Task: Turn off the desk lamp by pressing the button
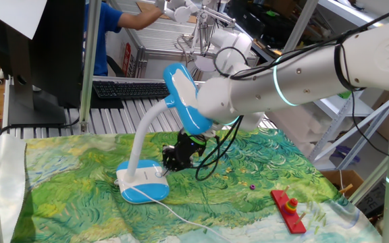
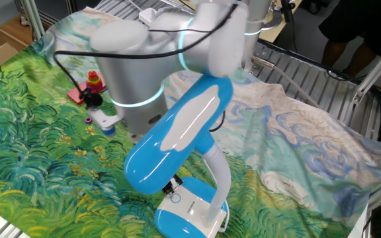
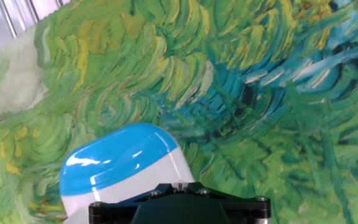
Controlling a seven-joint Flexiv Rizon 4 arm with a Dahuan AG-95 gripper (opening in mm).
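Observation:
The desk lamp stands on the painted cloth. Its blue-and-white base carries a white gooseneck and an oblong blue head. The head fills the middle of the other fixed view, above the base. My gripper points down with its tips on the right side of the base's white top plate. It also shows under the head in the other fixed view. In the hand view the fingertips sit together against the white plate. The button is just beside them.
A red base with a stacked toy lies on the cloth to the right of the lamp and shows in the other fixed view. A white cable trails from the lamp base. A keyboard and a person are behind the table.

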